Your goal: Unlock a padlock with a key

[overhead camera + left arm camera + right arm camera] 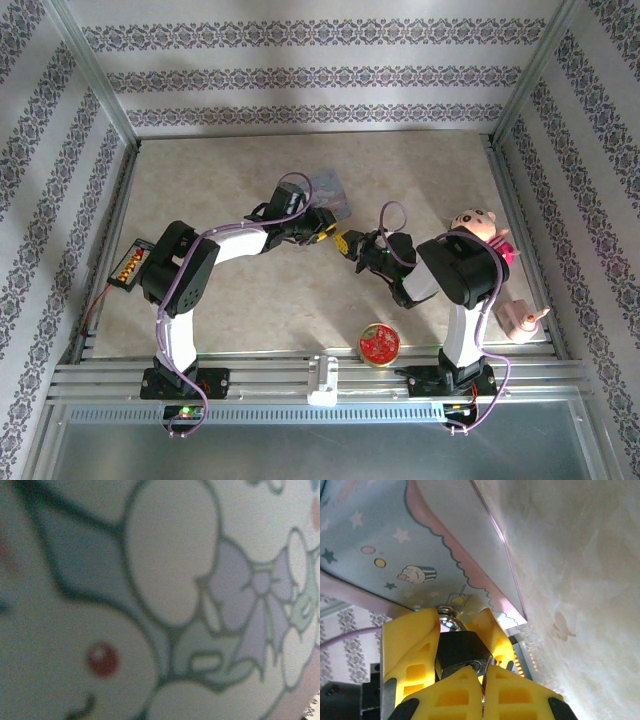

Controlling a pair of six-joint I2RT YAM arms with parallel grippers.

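The padlock [462, 647], a small black block with a silvery shackle [446, 615], hangs at the edge of a pastel tin [420, 540]. My left gripper [325, 233] is shut on the padlock's body, its yellow fingers [410, 645] on either side. My right gripper [480, 667] meets it from the right and is shut on the key [485, 670], a thin metal sliver between its tips at the padlock's lower face. Seen from above, the two grippers touch at mid-table, the right gripper [352, 246] just right of the left. The left wrist camera looks closely at the tin's cartoon print [165, 580].
A round red-and-gold tin [379, 343] lies near the front rail. A pink-and-white doll [478, 228] and a pink toy [522, 320] sit at the right. A black tray with orange pieces [130, 266] is at the left edge. Patterned walls enclose the table.
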